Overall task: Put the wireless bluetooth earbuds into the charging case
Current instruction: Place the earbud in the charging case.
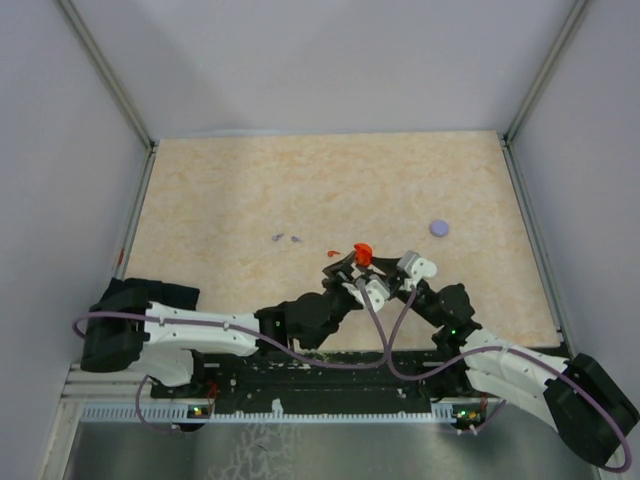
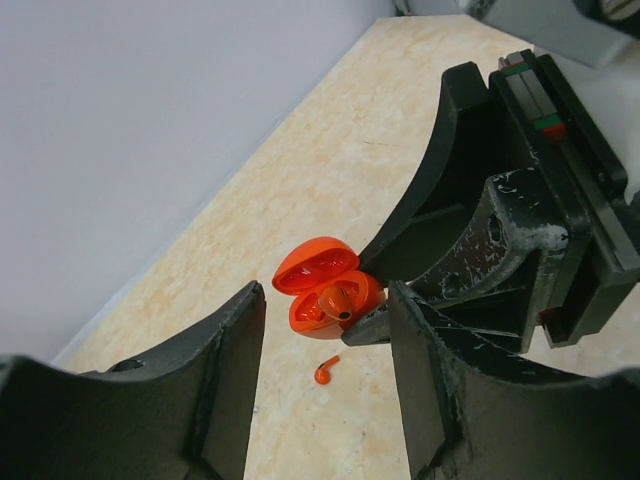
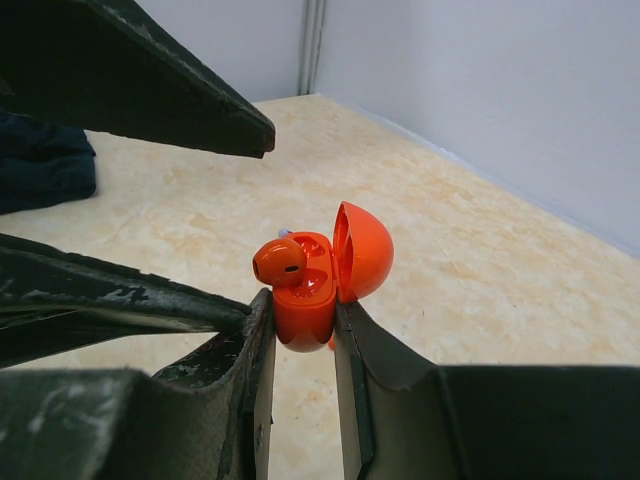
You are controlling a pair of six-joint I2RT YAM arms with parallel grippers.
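The beige marbled table (image 1: pixel 250 190) carries a round purple case (image 1: pixel 438 228) towards its right side. Two greyish-purple earbuds (image 1: pixel 286 239) lie close together near the middle, and a lone red earbud (image 2: pixel 325 371) rests just right of them.

Table (image 1: pixel 250 180), seen from above. The charging case (image 3: pixel 305 300) stands near the front centre, clamped between the fingers of the right gripper (image 3: pixel 300 322), and one earbud (image 3: pixel 280 262) sits in it. The left gripper (image 2: pixel 325 290) is just left of the case, its fingers apart. A loose earbud (image 2: pixel 325 371) lies on the table beside the case. A pair of earbuds (image 1: pixel 287 238) lies farther left. A round disc (image 1: pixel 439 228) lies to the right and farther back.
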